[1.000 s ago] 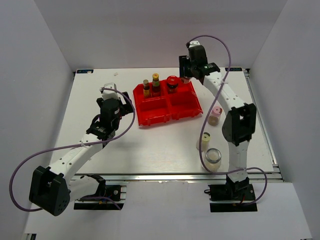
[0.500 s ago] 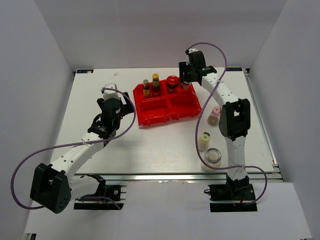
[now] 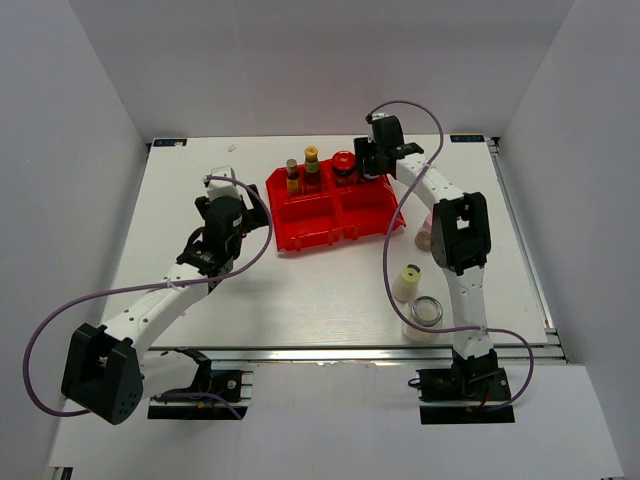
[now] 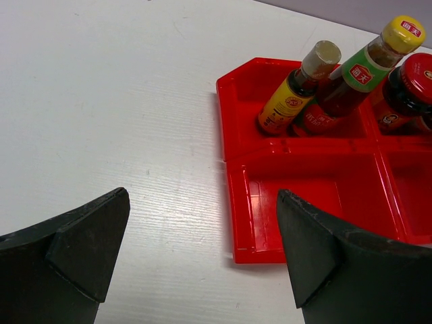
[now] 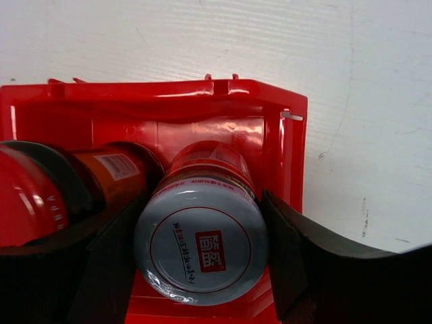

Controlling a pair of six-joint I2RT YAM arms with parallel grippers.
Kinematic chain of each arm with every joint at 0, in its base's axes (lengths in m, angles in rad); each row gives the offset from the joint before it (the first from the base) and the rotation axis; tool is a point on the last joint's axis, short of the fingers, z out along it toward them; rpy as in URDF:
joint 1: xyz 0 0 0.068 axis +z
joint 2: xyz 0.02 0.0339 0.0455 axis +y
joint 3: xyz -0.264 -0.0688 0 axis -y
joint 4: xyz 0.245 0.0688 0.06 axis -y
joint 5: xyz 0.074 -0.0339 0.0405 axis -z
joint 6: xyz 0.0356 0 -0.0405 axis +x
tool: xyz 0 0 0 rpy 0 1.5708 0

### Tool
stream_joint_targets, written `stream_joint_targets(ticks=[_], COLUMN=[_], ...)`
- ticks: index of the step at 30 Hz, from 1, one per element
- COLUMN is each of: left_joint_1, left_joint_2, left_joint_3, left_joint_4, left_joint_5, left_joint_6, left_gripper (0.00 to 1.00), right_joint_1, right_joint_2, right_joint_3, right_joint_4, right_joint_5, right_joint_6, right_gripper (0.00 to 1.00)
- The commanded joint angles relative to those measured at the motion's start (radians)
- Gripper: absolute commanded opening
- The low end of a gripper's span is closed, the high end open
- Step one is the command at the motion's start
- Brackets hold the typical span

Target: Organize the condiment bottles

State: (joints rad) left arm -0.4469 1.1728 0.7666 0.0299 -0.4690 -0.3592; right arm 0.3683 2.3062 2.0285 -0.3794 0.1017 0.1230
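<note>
Reaching far, right gripper clasping silver-lidded jar

I am standing in what is looking like a robotics lab test cell: plain white panels are boxing in a white table. A left arm and a right arm are sitting bolted by an aluminium rail at its near edge.

Red tray, dark yellow-capped and tan-capped sauce bottles, red-lidded jar, silver-lidded jar, white table

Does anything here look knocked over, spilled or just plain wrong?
Nothing is spilled, tipped or broken. The only oddity: the red tray sits slightly crooked, turned a little against the table's straight edges.
</note>
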Motion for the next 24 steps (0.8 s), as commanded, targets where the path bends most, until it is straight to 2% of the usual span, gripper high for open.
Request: stream_joint_targets(ticks=[1, 3, 4, 7, 12, 21, 24], left_joint_1=[0.005, 0.005, 0.005, 0.005, 0.005, 0.005, 0.005], left_joint_2=[-0.002, -0.001, 0.001, 0.005, 0.007, 0.002, -0.005], left_joint_3=[0.017, 0.017, 0.019, 0.020, 0.023, 0.025, 0.022], left_joint_4=[0.008, 0.008, 0.008, 0.010, 0.007, -0.002, -0.001], left_joint_5=[-0.005, -0.003, -0.005, 0.007, 0.010, 0.027, 0.032], left_joint_6=[0.003, 0.003, 0.003, 0.006, 0.006, 0.003, 0.003], left_gripper=[0.98, 0.98, 0.98, 0.98, 0.98, 0.98, 0.98], right_joint_1=[0.003, 0.001, 0.001, 0.003, 0.003, 0.001, 0.003], right_joint_2=[-0.025, -0.025, -0.025, -0.030, -0.050, -0.132, -0.226], right_joint_3=[-0.004, -0.011, -0.016, -0.024, -0.027, -0.059, -0.117], right_joint_4=[0.122, 0.122, 0.117, 0.116, 0.105, 0.088, 0.089], right_joint_5=[-0.014, -0.016, -0.014, -0.014, -0.025, 0.012, 0.055], right_joint_6=[-0.005, -0.003, -0.005, -0.008, -0.011, -0.025, -0.028], right_gripper=[0.24, 0.35, 0.45, 0.68, 0.88, 0.89, 0.89])
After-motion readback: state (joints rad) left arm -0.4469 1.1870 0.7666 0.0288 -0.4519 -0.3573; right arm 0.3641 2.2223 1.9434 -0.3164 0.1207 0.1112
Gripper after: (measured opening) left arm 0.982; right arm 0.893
